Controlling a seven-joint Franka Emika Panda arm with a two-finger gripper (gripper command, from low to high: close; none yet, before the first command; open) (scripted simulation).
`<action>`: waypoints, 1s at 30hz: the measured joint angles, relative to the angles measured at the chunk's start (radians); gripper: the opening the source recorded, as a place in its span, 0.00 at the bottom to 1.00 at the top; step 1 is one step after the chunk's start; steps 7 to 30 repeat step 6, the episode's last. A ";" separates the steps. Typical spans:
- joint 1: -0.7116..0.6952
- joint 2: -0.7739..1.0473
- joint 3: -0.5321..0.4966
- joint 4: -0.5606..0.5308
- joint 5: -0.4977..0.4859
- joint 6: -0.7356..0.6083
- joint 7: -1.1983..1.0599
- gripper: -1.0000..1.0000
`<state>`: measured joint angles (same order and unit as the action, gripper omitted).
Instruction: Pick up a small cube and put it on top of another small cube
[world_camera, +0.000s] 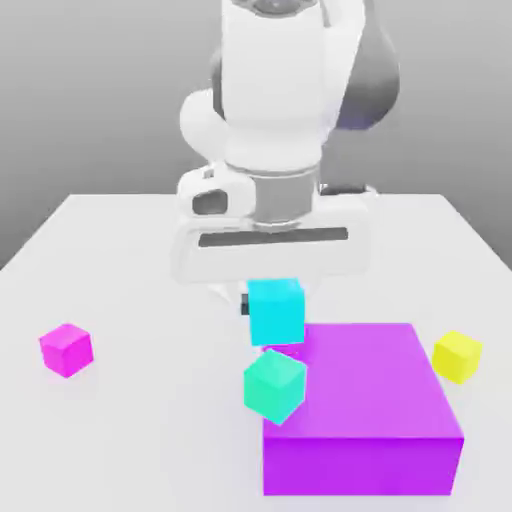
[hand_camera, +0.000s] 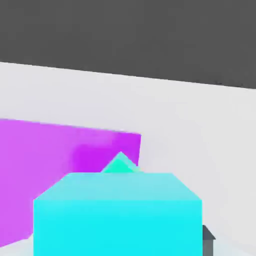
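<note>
The small cyan cube (world_camera: 275, 312) hangs just under my hand, off the table, with my gripper (world_camera: 274, 300) shut on it. The cube hides most of the fingers. Directly below it, a little apart, sits the teal-green cube (world_camera: 273, 386), turned corner-forward on the big purple block's left edge. In the hand view the cyan cube (hand_camera: 117, 215) fills the foreground. A tip of the teal cube (hand_camera: 120, 165) peeks over its far edge, with the purple block (hand_camera: 60, 155) under it.
The big purple block (world_camera: 365, 400) reaches out to the exterior view's right of the teal cube. A magenta cube (world_camera: 66, 349) sits far on that view's left, a yellow cube (world_camera: 457, 356) on its right. The white table (world_camera: 130, 430) spreads around them.
</note>
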<state>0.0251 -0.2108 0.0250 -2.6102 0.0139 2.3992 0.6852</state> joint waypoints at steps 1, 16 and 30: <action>0.000 0.026 0.001 -0.012 -0.001 0.038 -0.001 0.00; 0.000 0.072 0.002 -0.032 -0.003 0.104 0.000 1.00; 0.000 0.072 0.002 -0.032 -0.003 0.104 0.000 1.00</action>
